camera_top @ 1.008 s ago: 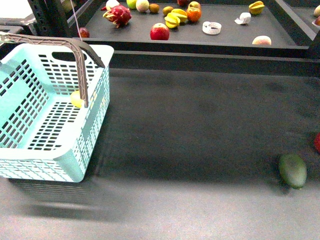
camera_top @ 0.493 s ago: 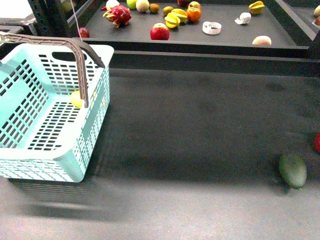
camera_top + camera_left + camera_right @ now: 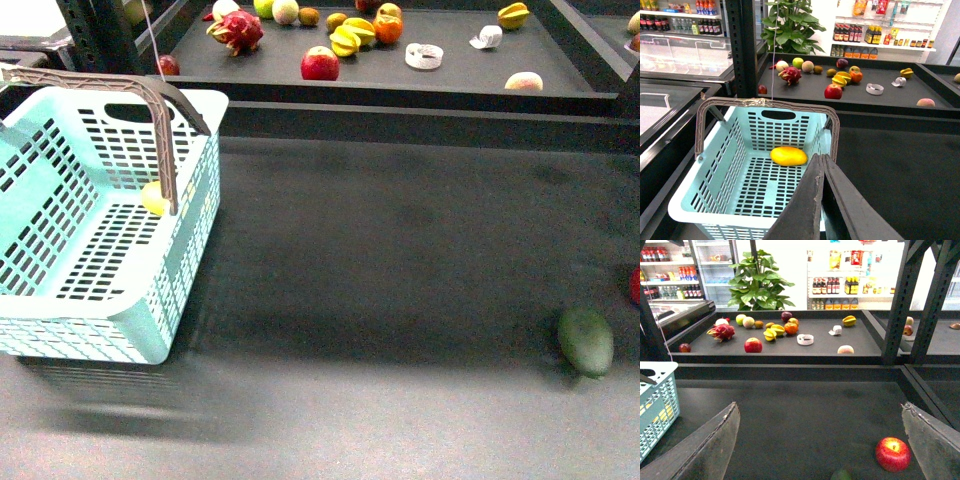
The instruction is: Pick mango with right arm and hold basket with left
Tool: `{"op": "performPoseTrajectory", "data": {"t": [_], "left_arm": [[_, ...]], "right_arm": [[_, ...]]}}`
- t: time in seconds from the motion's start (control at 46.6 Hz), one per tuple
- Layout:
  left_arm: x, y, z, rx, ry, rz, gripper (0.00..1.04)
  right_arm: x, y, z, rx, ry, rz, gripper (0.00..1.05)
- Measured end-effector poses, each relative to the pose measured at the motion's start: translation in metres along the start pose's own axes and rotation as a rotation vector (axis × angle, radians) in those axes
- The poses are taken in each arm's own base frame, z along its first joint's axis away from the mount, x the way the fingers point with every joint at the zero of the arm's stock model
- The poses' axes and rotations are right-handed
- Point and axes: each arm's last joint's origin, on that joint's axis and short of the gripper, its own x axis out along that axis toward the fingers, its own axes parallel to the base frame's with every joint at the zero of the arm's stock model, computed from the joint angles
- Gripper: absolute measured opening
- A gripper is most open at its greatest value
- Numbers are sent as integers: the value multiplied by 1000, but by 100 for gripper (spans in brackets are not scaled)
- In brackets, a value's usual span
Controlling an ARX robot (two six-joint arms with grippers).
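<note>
The turquoise basket (image 3: 190, 260) stands at the left of the dark table, one brown-grey handle (image 3: 160, 130) raised. The yellow-orange mango (image 3: 788, 156) lies on the basket floor; in the right wrist view it shows only as a yellow patch (image 3: 153, 198) through the slotted wall. My left gripper (image 3: 821, 165) is shut, with nothing seen between its jaws, and hangs over the basket's near right corner (image 3: 805, 222). My right gripper (image 3: 820, 407) is open and empty above bare table, to the right of the basket (image 3: 660, 405). Neither arm shows in the front view.
A dark green oval fruit (image 3: 585, 340) lies at the table's right, with a red apple (image 3: 895, 454) beside it. A raised black tray (image 3: 450, 75) at the back holds several fruits, star fruits among them. Black shelf posts (image 3: 900, 300) stand at the back right.
</note>
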Motion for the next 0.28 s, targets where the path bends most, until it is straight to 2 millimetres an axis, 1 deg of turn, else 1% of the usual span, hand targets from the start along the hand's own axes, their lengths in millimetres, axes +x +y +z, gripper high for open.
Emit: {"op": "performPoseTrajectory", "data": {"t": [0.279], "left_arm": [[0,0,0,0,0,0,4]], "right_arm": [[0,0,0,0,0,0,97]]}}
